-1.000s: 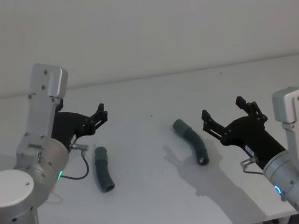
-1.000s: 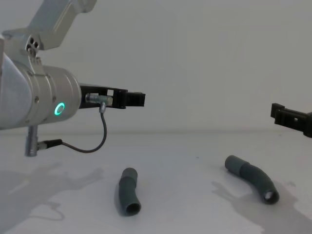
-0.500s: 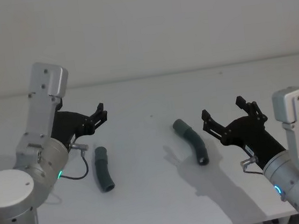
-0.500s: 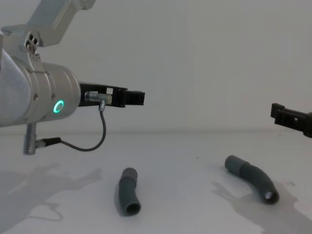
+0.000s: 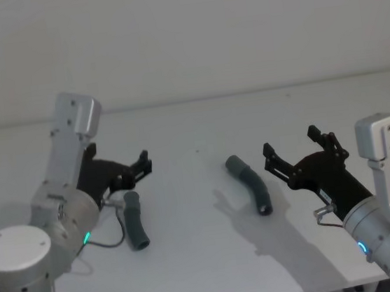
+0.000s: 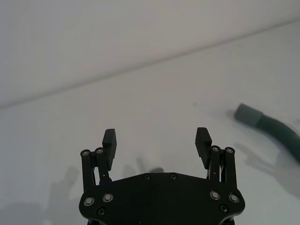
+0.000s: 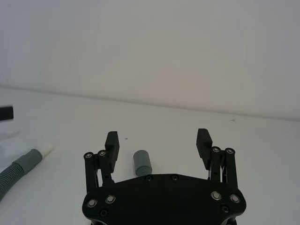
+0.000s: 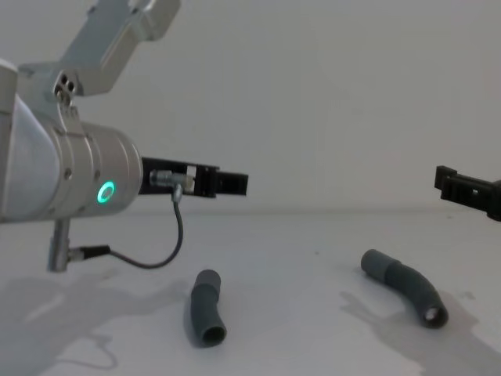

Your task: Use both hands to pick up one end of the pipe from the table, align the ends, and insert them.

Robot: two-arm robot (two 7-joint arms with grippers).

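The white tabletop (image 5: 216,270) has two curved grey pipe pieces lying flat on it, well apart from each other. The left pipe piece (image 5: 134,220) (image 8: 205,307) is a bit closer to the robot. Its far end is a smooth round cuff. The right pipe piece (image 5: 251,184) (image 8: 405,287) lies a little farther back, and its near end shows a dark hole.

The left pincer (image 5: 143,163) (image 6: 156,138) hangs in the air just over the far end of the left pipe piece and does not touch it. Its two fingers are spread wide, with nothing between them. A thin black cable (image 8: 168,251) droops from its wrist.

The right pincer (image 5: 291,143) (image 7: 158,139) hangs in the air to the right of the right pipe piece, near it but apart. Its fingers are spread wide too and hold nothing. In the right wrist view a white tip (image 7: 47,149) shows on the far end of the left pipe piece
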